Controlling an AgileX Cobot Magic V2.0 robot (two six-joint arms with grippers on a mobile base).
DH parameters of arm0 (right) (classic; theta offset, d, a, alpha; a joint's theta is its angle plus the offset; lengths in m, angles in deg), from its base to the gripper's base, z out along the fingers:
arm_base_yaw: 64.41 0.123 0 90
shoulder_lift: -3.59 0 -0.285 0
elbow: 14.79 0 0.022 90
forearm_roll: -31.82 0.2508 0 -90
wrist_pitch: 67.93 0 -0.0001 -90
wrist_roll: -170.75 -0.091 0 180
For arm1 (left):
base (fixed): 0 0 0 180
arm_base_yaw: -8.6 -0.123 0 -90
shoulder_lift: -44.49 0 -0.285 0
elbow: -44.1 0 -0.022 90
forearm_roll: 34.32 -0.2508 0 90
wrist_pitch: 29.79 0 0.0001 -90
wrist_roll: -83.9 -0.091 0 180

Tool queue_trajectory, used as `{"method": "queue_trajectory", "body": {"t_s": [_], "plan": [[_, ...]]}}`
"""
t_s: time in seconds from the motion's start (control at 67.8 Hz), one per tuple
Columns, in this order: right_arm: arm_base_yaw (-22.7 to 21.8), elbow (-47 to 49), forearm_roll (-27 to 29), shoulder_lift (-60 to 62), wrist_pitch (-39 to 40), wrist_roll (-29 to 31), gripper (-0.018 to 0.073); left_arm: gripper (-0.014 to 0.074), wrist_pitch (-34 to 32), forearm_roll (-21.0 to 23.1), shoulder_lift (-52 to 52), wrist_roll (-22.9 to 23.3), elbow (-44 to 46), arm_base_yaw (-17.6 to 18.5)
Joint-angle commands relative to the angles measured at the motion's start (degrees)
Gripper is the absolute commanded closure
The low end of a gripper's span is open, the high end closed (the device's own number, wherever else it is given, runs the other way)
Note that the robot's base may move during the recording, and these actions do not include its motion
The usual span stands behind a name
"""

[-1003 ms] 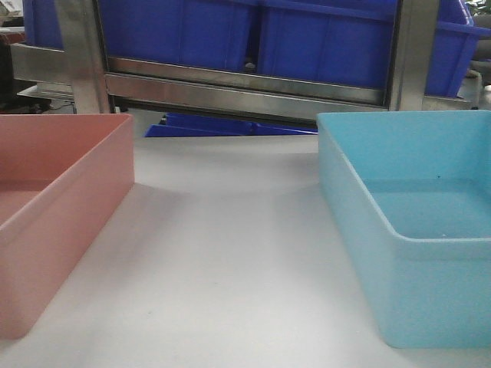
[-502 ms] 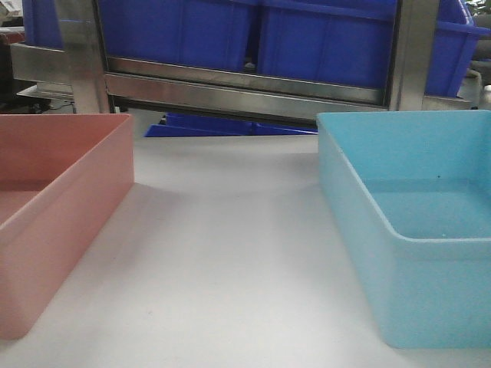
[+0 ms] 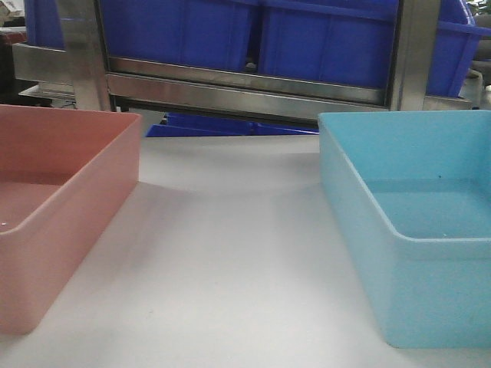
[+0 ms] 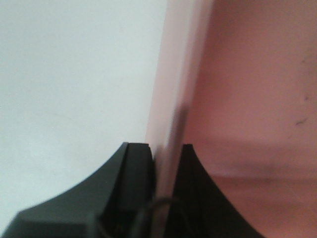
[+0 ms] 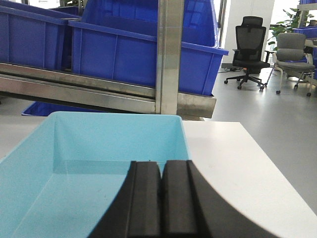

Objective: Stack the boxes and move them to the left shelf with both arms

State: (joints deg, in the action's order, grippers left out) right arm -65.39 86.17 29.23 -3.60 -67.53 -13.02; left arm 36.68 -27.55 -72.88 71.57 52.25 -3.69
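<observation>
On matte tabletop (image 3: 230, 261), rectangular pink tub (image 3: 84, 199)

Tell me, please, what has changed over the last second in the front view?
The pink box has shifted slightly to the right, toward the blue box, and its rim now sits a little higher in the picture. The left gripper is clamped on its wall. The blue box, the steel rack and the dark blue bins stayed put.
</observation>
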Motion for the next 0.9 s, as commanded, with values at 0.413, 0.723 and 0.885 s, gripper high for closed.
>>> {"method": "queue_trajectory", "body": {"t_s": [0.413,0.723,0.885], "plan": [[-0.2,0.2,-0.1,0.2,5.1,0.8,0.0503,0.0605,0.3,12.5,10.3,11.9,1.4,12.2],[-0.2,0.2,-0.1,0.2,5.1,0.8,0.0503,0.0605,-12.3,11.8,10.3,23.6,-6.1,25.0],[-0.2,0.2,-0.1,0.2,5.1,0.8,0.0503,0.0605,-16.6,11.1,10.3,27.2,-9.3,30.1]]}}
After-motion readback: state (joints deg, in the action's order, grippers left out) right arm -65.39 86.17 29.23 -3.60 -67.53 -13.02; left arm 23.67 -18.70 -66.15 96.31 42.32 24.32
